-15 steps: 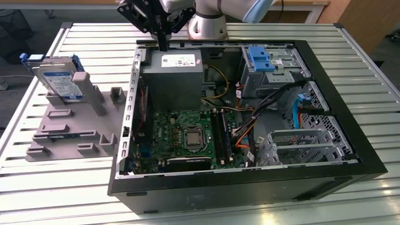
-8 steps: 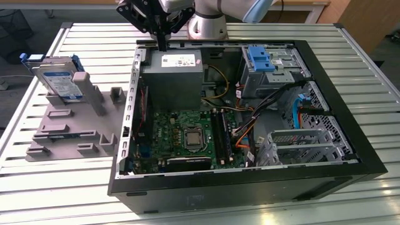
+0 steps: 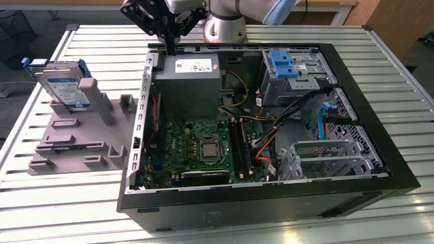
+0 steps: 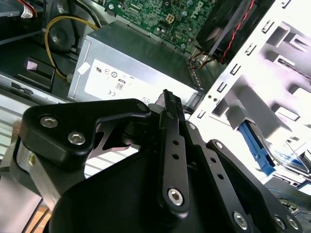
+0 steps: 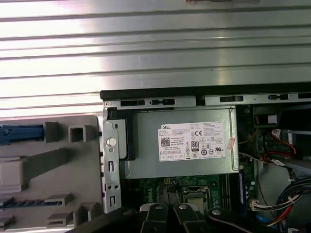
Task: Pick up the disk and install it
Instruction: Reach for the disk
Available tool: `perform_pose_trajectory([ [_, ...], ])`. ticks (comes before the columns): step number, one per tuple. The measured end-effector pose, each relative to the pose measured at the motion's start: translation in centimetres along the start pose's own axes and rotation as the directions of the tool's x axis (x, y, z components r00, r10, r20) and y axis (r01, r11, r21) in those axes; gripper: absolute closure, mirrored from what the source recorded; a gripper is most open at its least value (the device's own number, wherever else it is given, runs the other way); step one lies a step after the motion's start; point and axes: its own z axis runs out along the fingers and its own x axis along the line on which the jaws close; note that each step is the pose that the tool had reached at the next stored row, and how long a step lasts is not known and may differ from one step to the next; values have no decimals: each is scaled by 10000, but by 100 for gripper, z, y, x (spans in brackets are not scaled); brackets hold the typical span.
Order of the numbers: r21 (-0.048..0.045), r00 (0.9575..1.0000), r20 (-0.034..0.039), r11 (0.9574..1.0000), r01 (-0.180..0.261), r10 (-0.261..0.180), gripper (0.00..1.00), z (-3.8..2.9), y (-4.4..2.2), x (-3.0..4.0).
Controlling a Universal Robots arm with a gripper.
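**A:** What's nearest?

**B:** One open computer case (image 3: 271, 203) on the table (image 3: 68, 203), with one motherboard (image 3: 196, 147) on its floor.

**A:** And the disk?

**B:** One disk (image 3: 64, 87), at ten o'clock from the case in the exterior view. It leans in a grey holder (image 3: 74, 137), apart from the case.

**A:** Farther back?

**B:** One grey power supply (image 3: 186, 86) and one blue latch (image 3: 281, 63) at two o'clock. One end effector (image 3: 171, 51) hangs over the supply's far edge, fingers pressed together, gripping nothing.
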Motion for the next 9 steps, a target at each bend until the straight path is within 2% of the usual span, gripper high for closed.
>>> perform_pose_trajectory([
  [9,0,10000,0,10000,-1,1,89,-1,-3,63],
])
